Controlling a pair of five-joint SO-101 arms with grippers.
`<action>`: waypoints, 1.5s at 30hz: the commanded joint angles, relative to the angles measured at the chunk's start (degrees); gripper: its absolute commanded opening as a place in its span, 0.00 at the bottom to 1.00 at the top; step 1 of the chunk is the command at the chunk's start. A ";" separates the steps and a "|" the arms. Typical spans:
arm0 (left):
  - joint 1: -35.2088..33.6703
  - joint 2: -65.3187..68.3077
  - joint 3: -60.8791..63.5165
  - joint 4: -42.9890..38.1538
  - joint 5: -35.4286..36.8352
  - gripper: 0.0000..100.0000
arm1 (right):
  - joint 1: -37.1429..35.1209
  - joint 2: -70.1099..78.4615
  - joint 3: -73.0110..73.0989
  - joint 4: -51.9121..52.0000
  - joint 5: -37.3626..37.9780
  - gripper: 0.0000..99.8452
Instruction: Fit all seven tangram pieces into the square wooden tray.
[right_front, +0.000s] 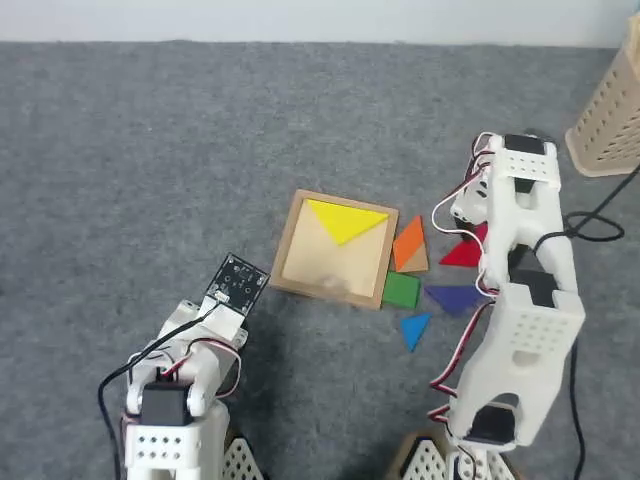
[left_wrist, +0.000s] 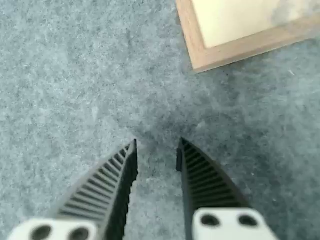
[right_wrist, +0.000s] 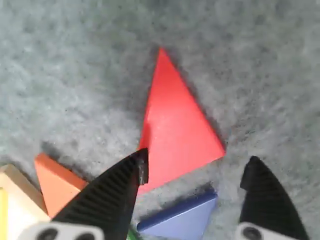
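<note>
My right gripper (right_wrist: 197, 162) hung over the red triangle (right_wrist: 175, 130) with its 2 fingers spread wide and nothing between them. 1 fingertip showed in front of the triangle's edge and the other over the bare grey carpet (right_front: 150, 150) beside it. I could not tell whether either touched anything.

The red triangle lay flat on the carpet, outside the square wooden tray (right_front: 284, 240) and apart from it, on the tray's right side in the high view. Between it and the tray lay the orange triangle (right_front: 408, 243), just beside the tray's rim. The green square (right_front: 401, 290) sat against the tray's near right corner. The dark blue piece (right_front: 455, 297) lay near the green square, on the nearer side of the red triangle. The light blue triangle (right_front: 414, 328) lay a little closer to my base, apart from the others. 1 piece, the yellow triangle (right_front: 345, 220), lay inside the tray with its long side along the far rim.

My left gripper (left_wrist: 156, 145) was low over the carpet, its fingers parted by a narrow gap and holding nothing, just short of the tray's near left corner. A beige perforated container (right_front: 610, 110) stood at the far right edge of the table.
</note>
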 joint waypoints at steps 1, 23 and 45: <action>-0.18 -1.23 -0.75 0.00 0.44 0.12 | 2.33 -6.46 -4.04 0.66 -1.14 0.27; -0.18 -1.23 -0.75 0.00 0.44 0.12 | -1.19 15.43 -20.40 9.71 3.78 0.27; -0.18 -1.23 -0.75 0.00 0.44 0.12 | -1.54 13.32 -35.34 21.32 30.07 0.18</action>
